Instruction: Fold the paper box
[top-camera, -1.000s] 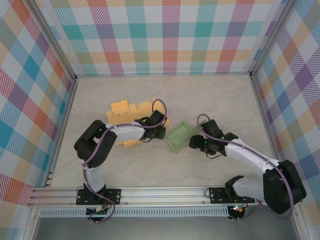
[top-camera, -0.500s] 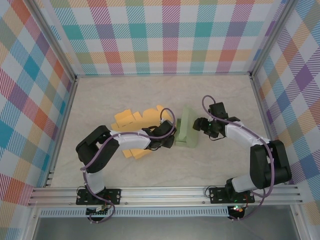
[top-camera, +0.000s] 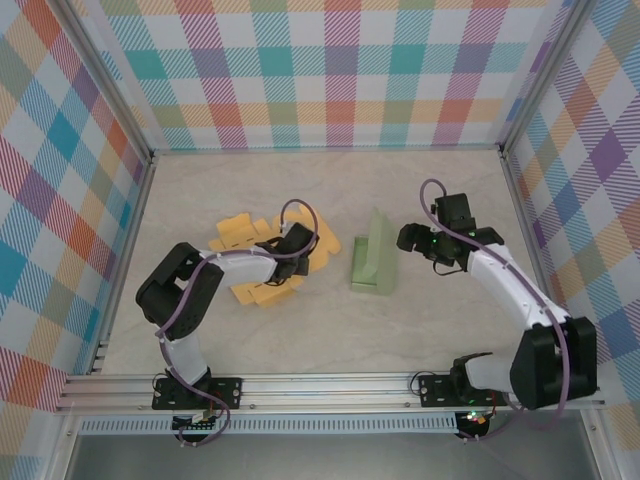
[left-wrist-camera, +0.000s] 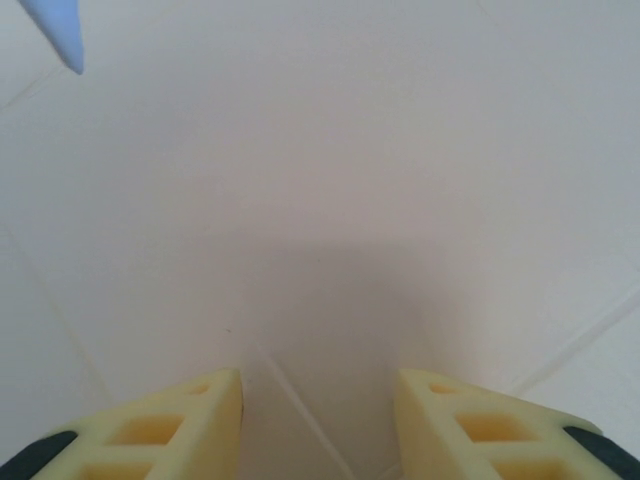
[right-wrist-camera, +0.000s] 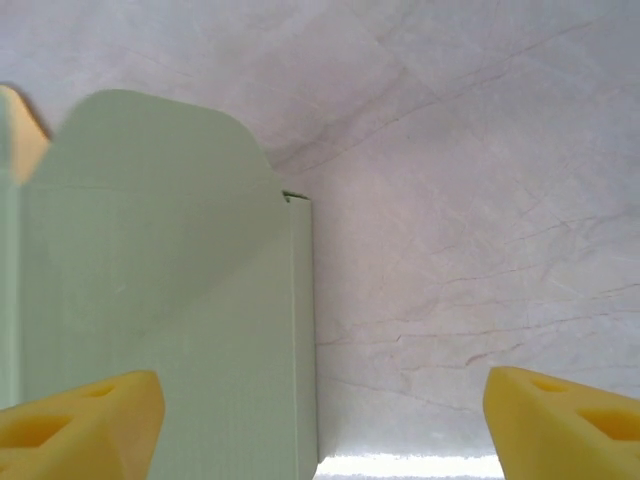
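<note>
The pale green paper box (top-camera: 372, 262) sits on its base with its lid raised in the middle of the table. In the right wrist view it is the green box (right-wrist-camera: 160, 300), with a rounded flap on top. My right gripper (top-camera: 403, 240) is just right of it and open wide (right-wrist-camera: 320, 405); the box's right edge lies beyond the fingers, touching neither. My left gripper (top-camera: 300, 255) is over the yellow flat cardboard sheets (top-camera: 245, 232), apart from the green box. It is open (left-wrist-camera: 318, 390) over a pale creased surface, holding nothing.
The yellow sheets (top-camera: 262, 288) spread over the left middle of the table, partly under the left arm. Plaid walls close off the back and both sides. A small blue tip (left-wrist-camera: 55, 30) shows at the top left of the left wrist view.
The green box went from lying slanted to lying straight. My left gripper has drawn back left from it onto the yellow sheets. My right gripper has backed off slightly up and right.
</note>
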